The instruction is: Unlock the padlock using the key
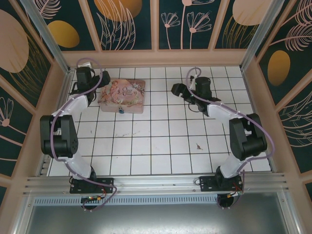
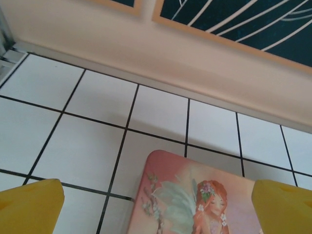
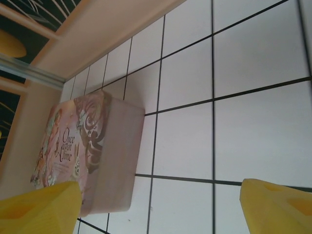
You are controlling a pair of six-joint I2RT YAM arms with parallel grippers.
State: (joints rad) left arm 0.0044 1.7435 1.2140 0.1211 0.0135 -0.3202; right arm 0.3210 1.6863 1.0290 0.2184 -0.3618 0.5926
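1. Tin box (image 1: 123, 93): a pink rectangular tin with rounded corners and a printed fairy picture on its lid. It lies flat near the far-left corner of the white-tiled desk (image 1: 161, 136). The lid is down, so its inside cannot be seen.
2. Padlock (image 1: 120, 111): a tiny bluish body at the middle of the tin's near side, touching it. Its shackle is too small to make out.
3. Key (image 1: 199, 146): a thin dark sliver lying flat on a tile in the near-right part of the desk. It is well apart from the tin and the padlock, and far from both claws.
4. Left claw (image 1: 103, 78): the arm is folded at the elbow along the desk's left edge and reaches into the far-left corner. The claw sits just beside the tin's far-left corner. It is released: its yellow fingertips (image 2: 29, 207) stand wide apart, with only tile and a corner of the lid below them.
5. Right claw (image 1: 174, 89): the arm bends up from the near-right and stretches toward the far middle of the desk. The claw points left at the tin and is apart from it. It is released too, its yellow pads (image 3: 278, 207) spread and grasping nothing. Its wrist view shows the tin's smooth side and glossy tiles with dark grout lines.
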